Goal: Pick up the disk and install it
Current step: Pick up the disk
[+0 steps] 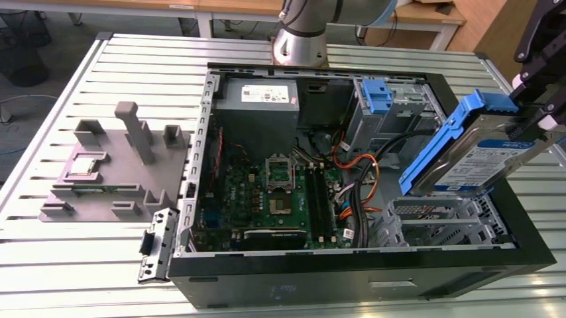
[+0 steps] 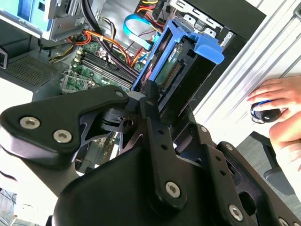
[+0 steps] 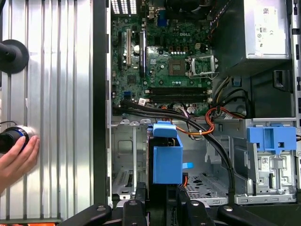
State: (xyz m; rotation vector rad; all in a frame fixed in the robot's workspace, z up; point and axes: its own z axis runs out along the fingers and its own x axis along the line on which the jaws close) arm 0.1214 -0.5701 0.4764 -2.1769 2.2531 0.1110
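Counter (image 1: 89, 265) of ribbed metal carries an open black computer case (image 1: 354, 285) lying on its side. The arm's grey base column (image 1: 305, 33) stands at the counter's far edge in the exterior view. Its middle links are cut off by the frame, and its black wrist end comes in at the exterior view's upper right. The gripper (image 1: 541, 116) is clamped on one end of the disk (image 1: 482, 156). It holds the disk tilted in the air above the case's metal drive cage (image 1: 442, 222), clear of it. In the first wrist view, the blue carrier (image 3: 167, 157) hides the drive's label. A person's hand (image 3: 16, 160) rests on the counter over a small dark round object that cannot be made out.
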